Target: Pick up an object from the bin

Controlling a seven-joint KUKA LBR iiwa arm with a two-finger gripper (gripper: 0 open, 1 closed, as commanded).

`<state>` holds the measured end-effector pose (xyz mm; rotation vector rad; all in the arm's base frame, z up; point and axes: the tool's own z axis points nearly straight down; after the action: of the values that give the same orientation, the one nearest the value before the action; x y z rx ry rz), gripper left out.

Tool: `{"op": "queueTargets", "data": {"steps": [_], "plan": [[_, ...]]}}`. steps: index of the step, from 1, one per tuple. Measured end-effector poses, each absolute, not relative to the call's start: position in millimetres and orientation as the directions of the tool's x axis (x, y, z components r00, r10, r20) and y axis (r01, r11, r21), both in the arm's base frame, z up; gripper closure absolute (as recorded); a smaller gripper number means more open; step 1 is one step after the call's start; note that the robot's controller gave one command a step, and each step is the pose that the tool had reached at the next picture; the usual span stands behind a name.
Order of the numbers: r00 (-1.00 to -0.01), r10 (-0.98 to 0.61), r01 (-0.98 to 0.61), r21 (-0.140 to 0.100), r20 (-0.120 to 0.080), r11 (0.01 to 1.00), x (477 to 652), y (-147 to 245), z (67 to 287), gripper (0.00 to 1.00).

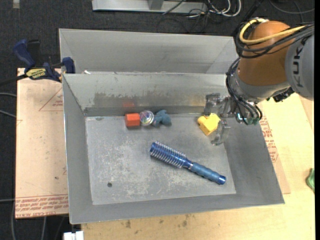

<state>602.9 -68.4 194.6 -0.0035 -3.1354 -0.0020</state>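
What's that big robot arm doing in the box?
The robot arm's end effector is down in the grey bin, right beside a small yellow thing near the back wall. I can't tell if it has grabbed it. A blue hairbrush lies in the middle, and an orange block sits further left.

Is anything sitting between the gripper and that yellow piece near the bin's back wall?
Nothing visible does. The gripper is right beside the yellow piece, on its right. The blue hairbrush lies apart, nearer the front. The orange block sits well to the left along the back wall.
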Motion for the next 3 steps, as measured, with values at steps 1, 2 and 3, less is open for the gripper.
{"op": "queueTargets", "data": {"steps": [1, 2, 3], "plan": [[-1.000, -0.024, -0.024, 0.004, 0.011, 1.000, 520.7, -7.7, 142.8, 0.00], [-1.000, 0.017, 0.017, 0.002, 0.004, 1.000, 554.3, -2.2, 65.3, 0.00], [-1.000, 0.017, 0.017, 0.001, -0.001, 1.000, 555.2, -2.9, 70.2, 1.00]]}}
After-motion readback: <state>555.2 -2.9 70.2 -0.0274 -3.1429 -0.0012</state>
